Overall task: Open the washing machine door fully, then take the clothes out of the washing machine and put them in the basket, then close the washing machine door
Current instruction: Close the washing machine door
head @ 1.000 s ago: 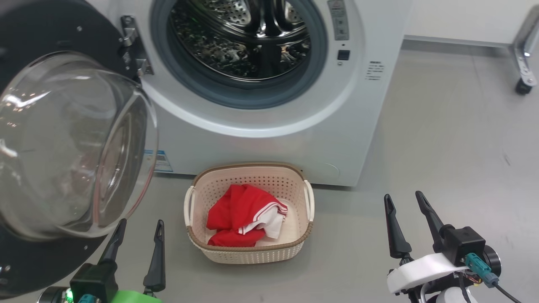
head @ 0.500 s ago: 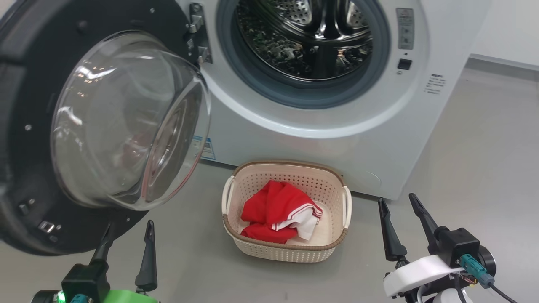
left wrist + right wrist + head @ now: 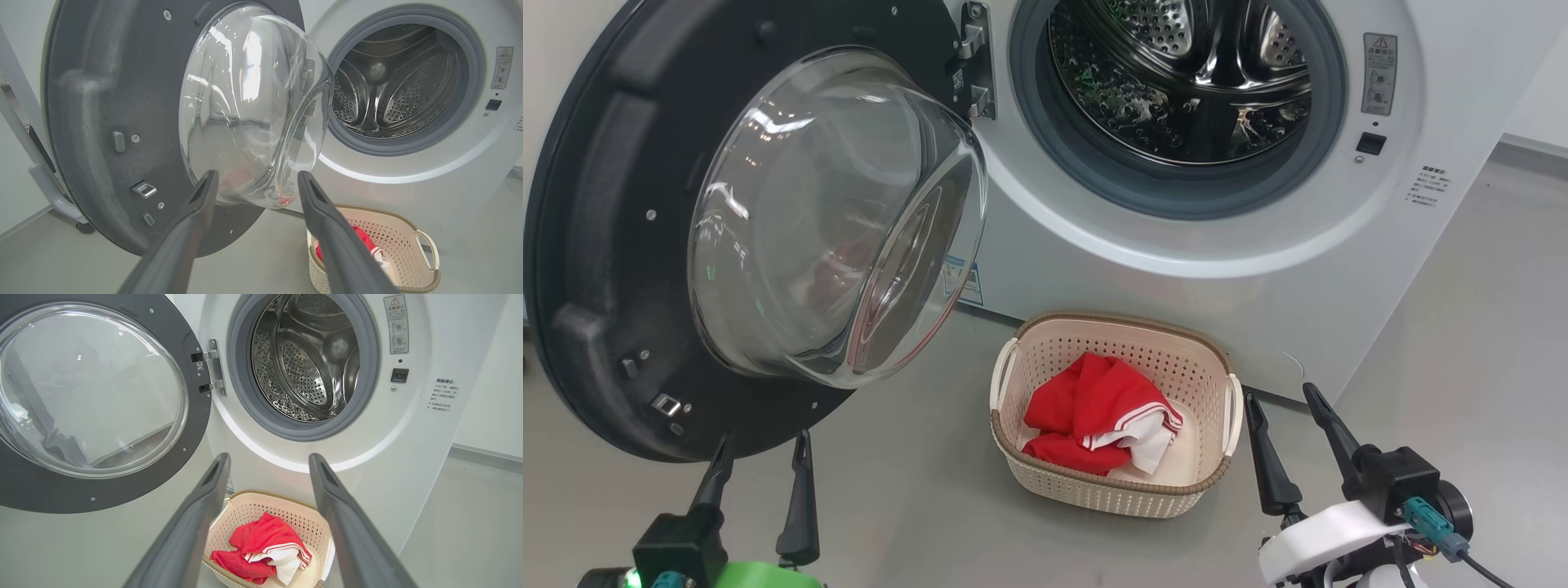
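**Left gripper** (image 3: 763, 443): low at the near left, jaws spread wide and holding nothing, tips just below the rim of the washing machine door (image 3: 596, 245).

**Right gripper** (image 3: 1281, 396): near right, jaws likewise spread and empty, tips just beside the basket (image 3: 1094, 494).

**Containers:** The basket stands on the grey floor (image 3: 915, 490) close before the washing machine (image 3: 1176, 278). It holds the clothes (image 3: 1094, 408), a red heap with white striped trim on top. The steel drum (image 3: 1176, 73) stands open, showing bare perforated metal. The door hangs swung out to the left, its glass bowl (image 3: 833, 220) bulging into the room.

**Change from a second earlier:** The head camera has turned left, bringing in more of the door's dark inner face. The basket, the clothes and the spread of both grippers are unchanged.
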You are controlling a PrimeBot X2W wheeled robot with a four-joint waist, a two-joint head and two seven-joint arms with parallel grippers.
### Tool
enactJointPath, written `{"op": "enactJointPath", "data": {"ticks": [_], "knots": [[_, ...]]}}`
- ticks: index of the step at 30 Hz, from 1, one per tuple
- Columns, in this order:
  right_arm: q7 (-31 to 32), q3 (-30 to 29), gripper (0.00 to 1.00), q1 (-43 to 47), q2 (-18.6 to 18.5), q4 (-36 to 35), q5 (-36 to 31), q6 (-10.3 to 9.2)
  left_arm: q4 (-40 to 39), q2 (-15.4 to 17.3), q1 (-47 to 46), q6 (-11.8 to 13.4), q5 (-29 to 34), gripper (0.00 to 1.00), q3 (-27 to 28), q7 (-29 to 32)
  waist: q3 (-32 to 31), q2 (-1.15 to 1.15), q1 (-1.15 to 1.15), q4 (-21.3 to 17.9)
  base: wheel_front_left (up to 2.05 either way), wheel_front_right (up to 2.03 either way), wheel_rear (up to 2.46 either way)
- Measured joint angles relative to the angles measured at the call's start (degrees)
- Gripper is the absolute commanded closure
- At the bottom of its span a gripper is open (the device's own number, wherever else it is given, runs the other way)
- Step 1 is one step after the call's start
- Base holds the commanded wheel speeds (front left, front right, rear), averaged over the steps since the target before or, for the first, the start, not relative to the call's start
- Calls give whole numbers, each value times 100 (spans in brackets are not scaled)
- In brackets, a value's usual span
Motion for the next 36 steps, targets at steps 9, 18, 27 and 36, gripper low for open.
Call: {"op": "enactJointPath", "data": {"ticks": [9,18,27,36], "knots": [[0,37,0,-2,1,40,0,0,-2,-3,8,9,0,15,19,0,8,0,0,18,0,0,0],[0,55,0,-4,1,54,0,-1,-1,-10,14,19,-26,100,-2,18,17,0,0,10,0,0,0],[0,57,0,-7,1,65,1,-1,-127,-57,14,-63,-436,100,-19,-18,0,0,0,9,0,0,0],[0,36,0,-8,1,70,10,-1,-380,-171,12,-349,-2019,100,198,-69,-41,0,0,24,0,0,0]]}}
